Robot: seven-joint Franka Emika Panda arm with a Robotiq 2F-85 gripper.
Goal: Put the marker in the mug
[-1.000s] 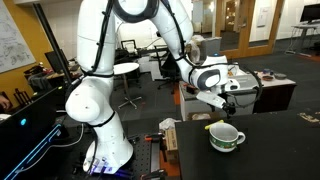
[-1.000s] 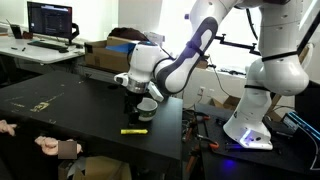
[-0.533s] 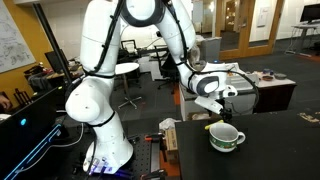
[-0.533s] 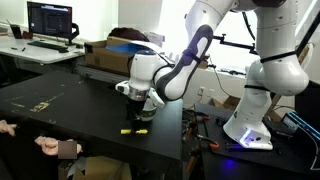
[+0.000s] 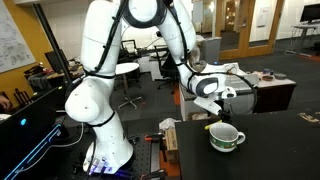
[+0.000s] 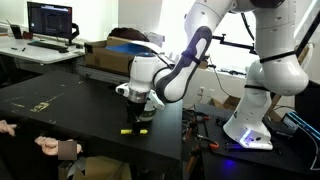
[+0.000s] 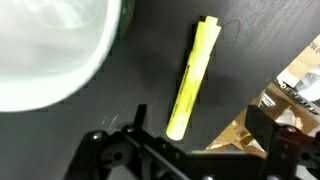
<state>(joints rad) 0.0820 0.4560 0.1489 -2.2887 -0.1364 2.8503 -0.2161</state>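
Note:
The yellow marker [image 7: 192, 78] lies flat on the black table; it also shows in an exterior view [image 6: 129, 130], close to the table's edge. The white mug [image 5: 226, 137] with its green pattern stands upright beside it, and its rim fills the upper left of the wrist view [image 7: 45, 50]. My gripper [image 7: 200, 130] is open and empty, low over the table, with its fingers on either side of the marker's near end. It shows in both exterior views [image 5: 213, 106] [image 6: 137, 108]. In an exterior view the gripper hides most of the mug.
The black table [image 5: 285, 150] ends just beyond the marker, where cardboard [image 7: 292, 80] shows past the edge. Pinkish objects show past the table's near edge. A cardboard box [image 6: 105, 55] and a monitor [image 6: 50, 20] stand behind.
The gripper has come down towards the table and the marker, then nearly stopped. The marker and mug have not moved.

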